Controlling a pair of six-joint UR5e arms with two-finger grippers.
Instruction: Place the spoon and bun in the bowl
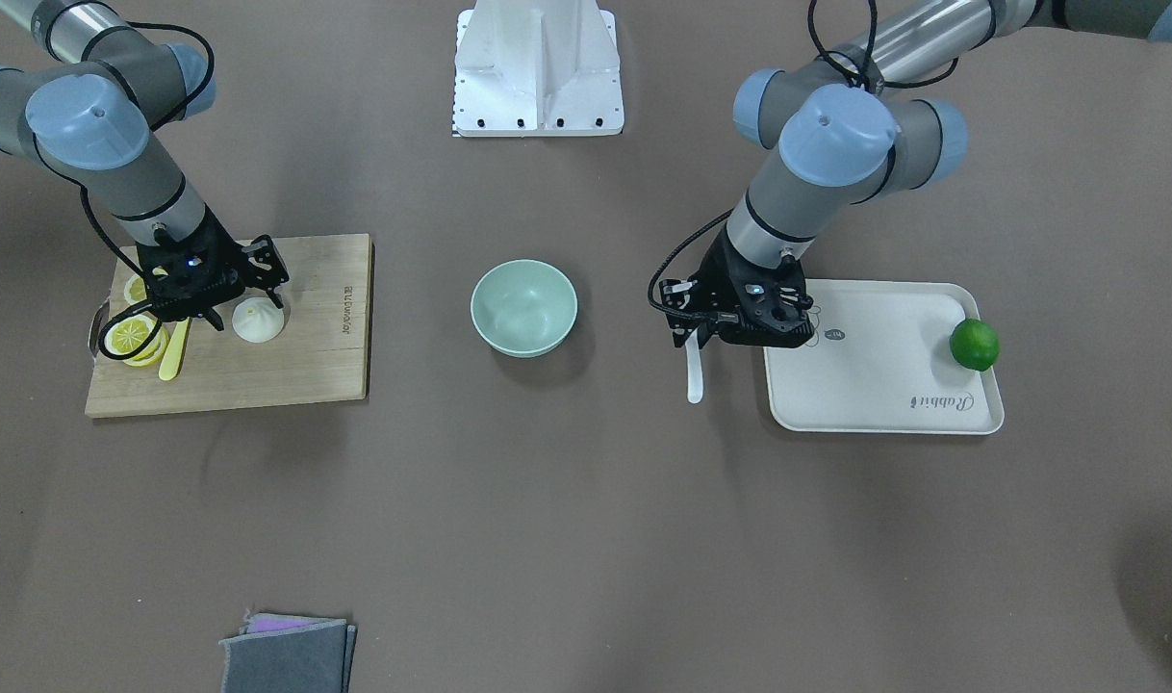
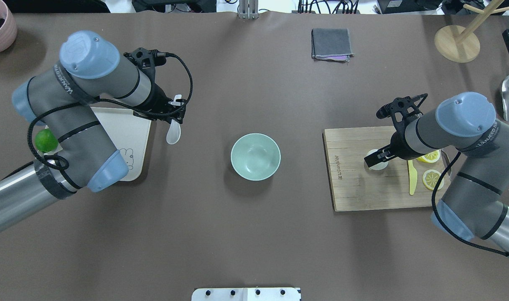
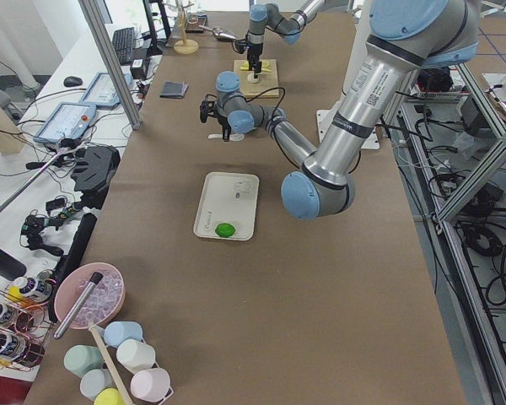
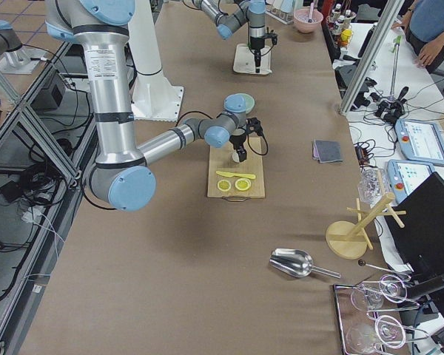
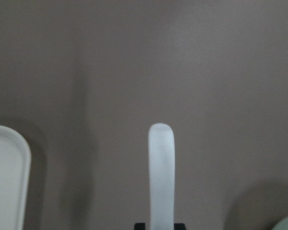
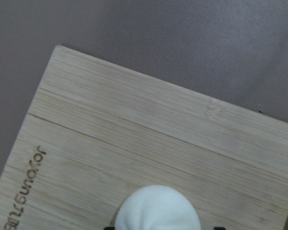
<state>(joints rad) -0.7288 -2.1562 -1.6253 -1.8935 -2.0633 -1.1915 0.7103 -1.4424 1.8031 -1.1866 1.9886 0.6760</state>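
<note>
My left gripper [image 2: 176,118] is shut on the handle of the white spoon [image 2: 174,131], holding it over the table between the tray and the mint-green bowl [image 2: 255,156]. The spoon also shows in the front view [image 1: 694,371] and in the left wrist view [image 5: 162,177]. The bowl is empty. The white bun [image 2: 379,161] sits on the wooden cutting board [image 2: 363,188]. My right gripper [image 1: 249,306] is down at the bun, its open jaws either side of it. The right wrist view shows the bun [image 6: 158,208] between the fingertips.
A white tray [image 2: 133,138] holds a green lime [image 2: 46,140] on my left. Lemon slices [image 2: 432,179] and a yellow knife [image 2: 412,177] lie on the board beside the bun. A folded grey cloth [image 2: 331,44] lies at the far side.
</note>
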